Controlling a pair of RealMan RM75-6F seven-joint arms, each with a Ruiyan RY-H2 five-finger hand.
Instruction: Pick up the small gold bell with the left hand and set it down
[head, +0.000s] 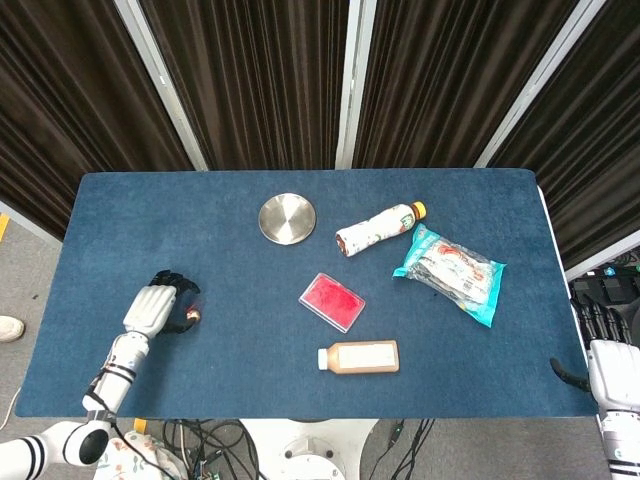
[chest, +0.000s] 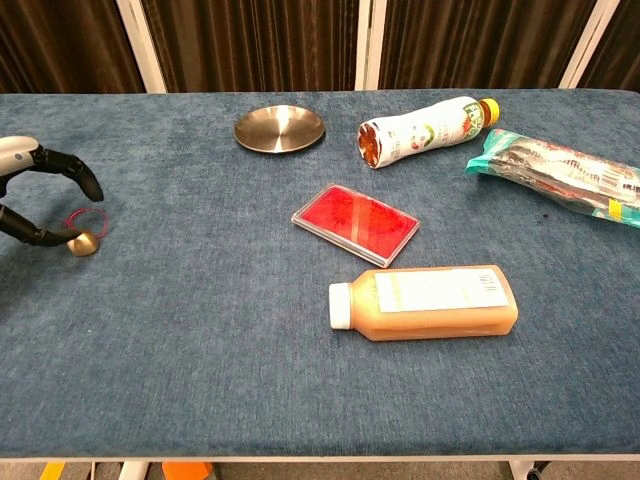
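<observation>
My left robot hand (chest: 30, 195) is lying low at the near left of the blue surface (chest: 200, 340), fingers spread apart in an open arc. The small gold bell (chest: 82, 243) is sitting on the surface just right of that robot hand, inside the arc, its red loop (chest: 87, 218) lying flat just behind it. A lower fingertip (chest: 55, 239) appears to be touching the bell or nearly so; I cannot tell which. Nothing is lifting it, so I am judging the bell as set down and the robot hand as released.

The bell is round, with no long axis to speak of. My right robot hand (head: 612, 368) is hanging off the far right edge, well apart from the bell; it is open, not clenched.

Containers: the round metal dish (chest: 279, 128), far centre, is holding nothing. The juice bottle (chest: 425, 301) and the drink bottle (chest: 420, 130) are lying on their sides, capped.

Judgement: what remains is drawing the left robot hand leftward, away from the bell, without nudging it.
</observation>
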